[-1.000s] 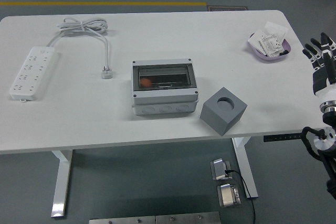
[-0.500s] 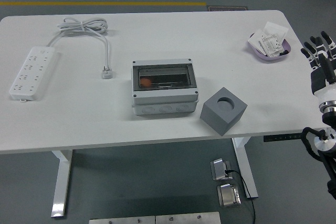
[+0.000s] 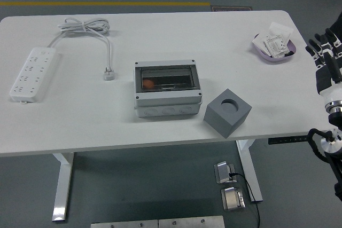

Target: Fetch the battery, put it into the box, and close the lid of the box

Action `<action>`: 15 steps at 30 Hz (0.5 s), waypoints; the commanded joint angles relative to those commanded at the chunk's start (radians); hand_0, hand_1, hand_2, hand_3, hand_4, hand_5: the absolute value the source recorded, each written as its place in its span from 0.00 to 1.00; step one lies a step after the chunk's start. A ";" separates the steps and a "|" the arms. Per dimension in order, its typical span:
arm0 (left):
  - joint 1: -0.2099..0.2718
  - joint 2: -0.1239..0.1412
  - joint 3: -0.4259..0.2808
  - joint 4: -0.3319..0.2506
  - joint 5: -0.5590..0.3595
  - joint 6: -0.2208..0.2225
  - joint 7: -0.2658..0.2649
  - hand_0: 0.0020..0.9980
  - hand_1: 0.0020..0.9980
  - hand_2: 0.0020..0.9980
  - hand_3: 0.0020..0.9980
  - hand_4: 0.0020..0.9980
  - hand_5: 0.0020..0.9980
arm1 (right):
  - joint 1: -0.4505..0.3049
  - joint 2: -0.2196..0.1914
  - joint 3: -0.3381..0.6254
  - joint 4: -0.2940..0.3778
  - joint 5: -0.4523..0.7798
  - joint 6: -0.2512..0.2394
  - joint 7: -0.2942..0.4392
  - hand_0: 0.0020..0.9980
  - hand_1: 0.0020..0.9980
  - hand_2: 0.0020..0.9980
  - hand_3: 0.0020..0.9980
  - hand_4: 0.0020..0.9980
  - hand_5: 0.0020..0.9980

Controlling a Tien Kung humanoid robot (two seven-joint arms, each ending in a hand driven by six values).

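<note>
Right hand (image 3: 324, 52), fingers spread and empty, has crept upward; I risk tipping the bowl (image 3: 273, 52) grabbing a battery (image 3: 276, 45).

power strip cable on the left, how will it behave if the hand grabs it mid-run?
Likely floppy: the cable lies in loose loops near the table's far edge. Pulling it would probably drag the free plug first. The power strip looks rigid and bulkier, so it may anchor that end.
</note>
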 joint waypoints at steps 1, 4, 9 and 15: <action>0.000 0.000 0.001 0.000 0.000 0.000 0.000 0.61 0.69 0.62 0.64 0.70 0.15 | 0.000 0.000 -0.001 -0.002 0.008 0.001 0.003 0.79 0.74 0.72 0.79 0.79 0.33; 0.000 0.000 0.002 0.000 -0.002 0.000 0.000 0.61 0.69 0.62 0.64 0.70 0.15 | -0.002 -0.001 -0.007 -0.006 0.038 0.006 0.013 0.80 0.74 0.72 0.79 0.80 0.33; 0.000 0.001 0.005 0.000 -0.004 0.001 0.000 0.61 0.69 0.62 0.64 0.70 0.15 | -0.003 -0.002 -0.018 -0.005 0.077 0.015 0.026 0.79 0.74 0.72 0.79 0.80 0.33; -0.001 0.001 0.005 0.000 -0.005 0.001 -0.001 0.61 0.69 0.62 0.64 0.70 0.15 | -0.003 -0.003 -0.038 0.005 0.149 0.039 0.049 0.79 0.74 0.71 0.78 0.80 0.34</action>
